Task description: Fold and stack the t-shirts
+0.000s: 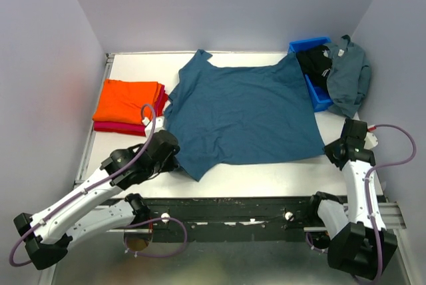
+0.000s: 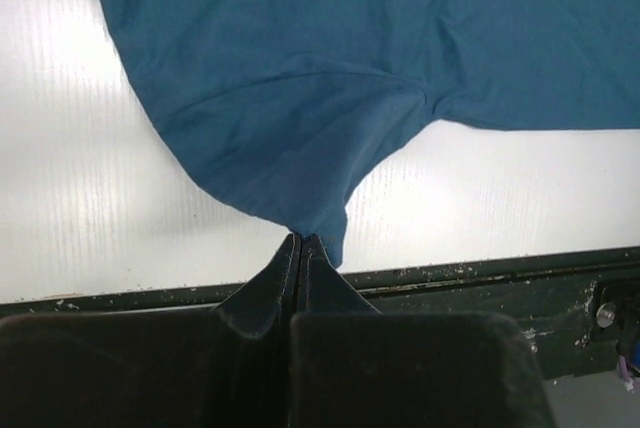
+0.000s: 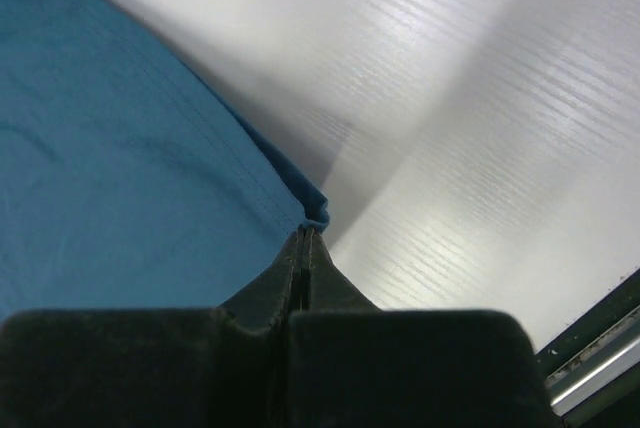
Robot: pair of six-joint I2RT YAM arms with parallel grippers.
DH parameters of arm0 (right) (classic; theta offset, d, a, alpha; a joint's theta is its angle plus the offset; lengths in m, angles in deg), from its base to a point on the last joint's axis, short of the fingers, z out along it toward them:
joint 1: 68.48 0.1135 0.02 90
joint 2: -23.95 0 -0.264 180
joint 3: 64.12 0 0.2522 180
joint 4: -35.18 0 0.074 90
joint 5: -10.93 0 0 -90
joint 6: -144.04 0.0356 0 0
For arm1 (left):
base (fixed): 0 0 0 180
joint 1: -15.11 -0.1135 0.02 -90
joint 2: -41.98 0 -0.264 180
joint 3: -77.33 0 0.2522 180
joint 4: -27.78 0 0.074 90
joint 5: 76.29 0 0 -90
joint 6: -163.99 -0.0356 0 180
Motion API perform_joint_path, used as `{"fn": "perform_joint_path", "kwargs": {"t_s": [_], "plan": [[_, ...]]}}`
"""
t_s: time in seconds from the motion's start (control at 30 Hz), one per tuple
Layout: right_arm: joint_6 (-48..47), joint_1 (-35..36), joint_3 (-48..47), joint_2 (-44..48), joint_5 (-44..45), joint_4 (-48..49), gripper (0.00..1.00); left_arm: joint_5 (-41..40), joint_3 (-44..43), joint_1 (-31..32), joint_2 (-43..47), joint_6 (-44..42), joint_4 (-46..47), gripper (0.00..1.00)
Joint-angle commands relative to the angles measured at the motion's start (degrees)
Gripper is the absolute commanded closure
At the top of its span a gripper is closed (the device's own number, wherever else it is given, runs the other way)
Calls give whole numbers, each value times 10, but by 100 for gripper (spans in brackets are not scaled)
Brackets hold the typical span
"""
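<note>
White table (image 1: 266,178) fills the space between pale grey walls (image 1: 219,5), and the teal shirt (image 1: 243,112) lies spread flat across the middle of it, reaching from near the back edge almost to the front edge.

My left pincer (image 2: 301,240) is clenched on a point of that shirt at its near left corner. In my left wrist view the cloth gathers into a peak right at my closed tips, with creases running up and away from them. It may be a sleeve end that I hold, but the fold hides too much to be sure.

My right pincer (image 3: 306,233) is clenched too, its tips pressed together on the near right corner of the same shirt, where the stitched hem edge meets them. Bare table lies just to the right of that corner.

At the left of the table a folded orange shirt (image 1: 126,100) sits on top of a folded red shirt (image 1: 116,127), whose edge shows along the near and right sides. This stack lies just beside the teal shirt's left edge.

In the far right corner stands a blue bin (image 1: 319,102). A black shirt (image 1: 314,60) is bundled inside it, and a grey-blue shirt (image 1: 349,75) hangs over its right side. The teal shirt's far right corner overlaps the bin's left wall.
</note>
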Motion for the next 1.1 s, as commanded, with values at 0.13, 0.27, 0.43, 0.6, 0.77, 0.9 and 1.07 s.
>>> {"fn": "perform_joint_path", "kwargs": {"t_s": [0.13, 0.27, 0.43, 0.6, 0.77, 0.9, 1.07], "plan": [[-30, -5, -53, -100, -83, 54, 99, -96, -115, 1, -130, -90, 26, 100], [-29, -5, -111, -149, -74, 48, 99, -116, -144, -16, -170, -129, 56, 100], [-27, -5, -167, -196, -75, 46, 99, -115, -170, -70, -206, -179, 85, 100], [-23, -5, -204, -240, -92, 62, 99, -107, -189, -120, -230, -232, 122, 100], [-8, -5, -228, -286, -124, 79, 99, -120, -233, -146, -276, -265, 137, 100], [-3, -4, -253, -324, -137, 87, 99, -129, -259, -170, -313, -282, 151, 100], [-3, 5, -292, -372, -141, 81, 99, -113, -291, -208, -345, -292, 158, 100]]}}
